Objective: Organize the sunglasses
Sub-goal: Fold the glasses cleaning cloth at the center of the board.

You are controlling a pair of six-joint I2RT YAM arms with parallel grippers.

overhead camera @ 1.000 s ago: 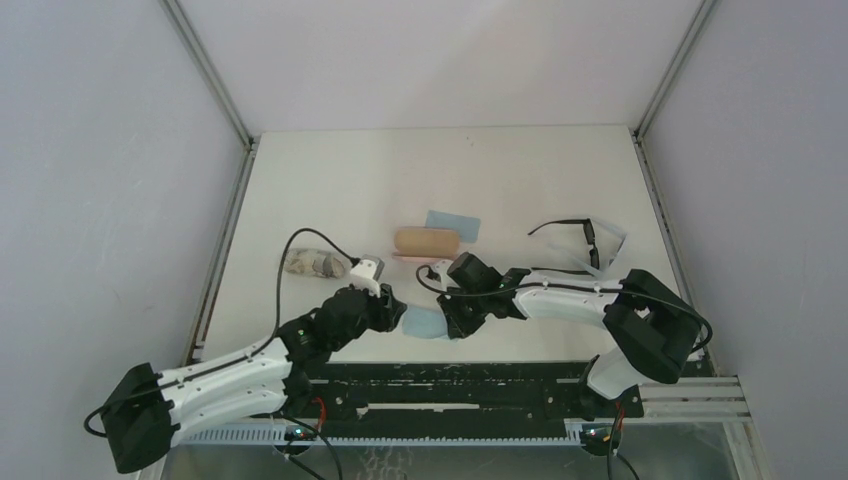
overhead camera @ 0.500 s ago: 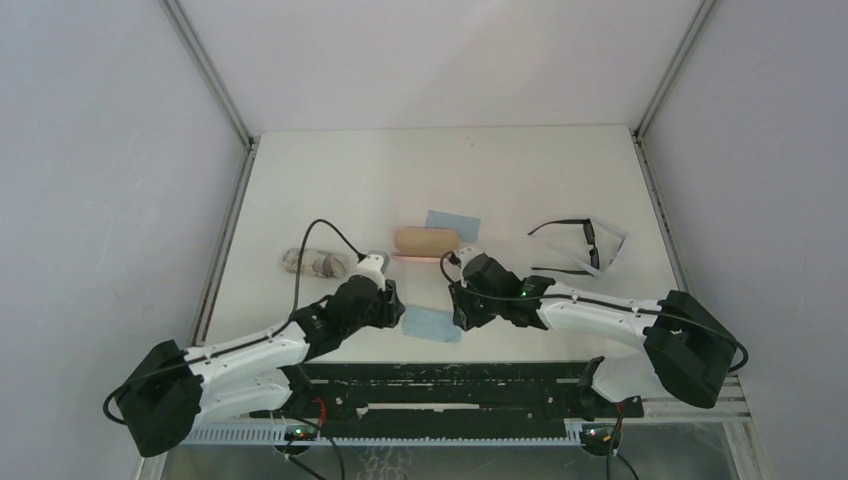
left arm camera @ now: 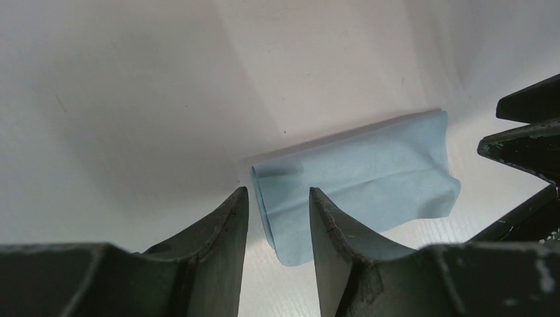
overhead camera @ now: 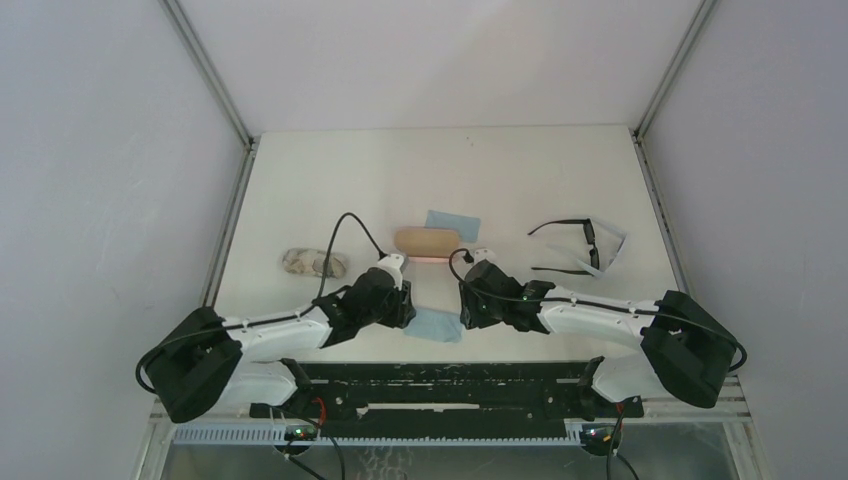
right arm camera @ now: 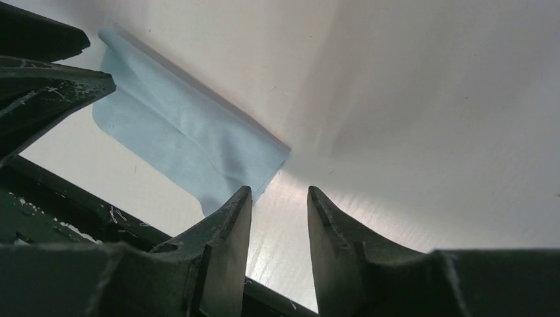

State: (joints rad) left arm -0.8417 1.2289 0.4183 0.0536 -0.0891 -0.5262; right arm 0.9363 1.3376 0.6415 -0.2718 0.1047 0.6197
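Little looks done: the sunglasses [overhead camera: 580, 245] lie unfolded on the right, untouched, while the left gripper [left arm camera: 277, 195] and right gripper [right arm camera: 278, 191], jaws spread and empty, flank the near blue cloth [overhead camera: 432, 325].

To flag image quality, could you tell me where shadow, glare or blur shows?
Top view: evenly lit and sharp. Left wrist: cloth crisp, near fingers dark and blurred. Right wrist: sheen on the table beside the cloth, soft shadow above.
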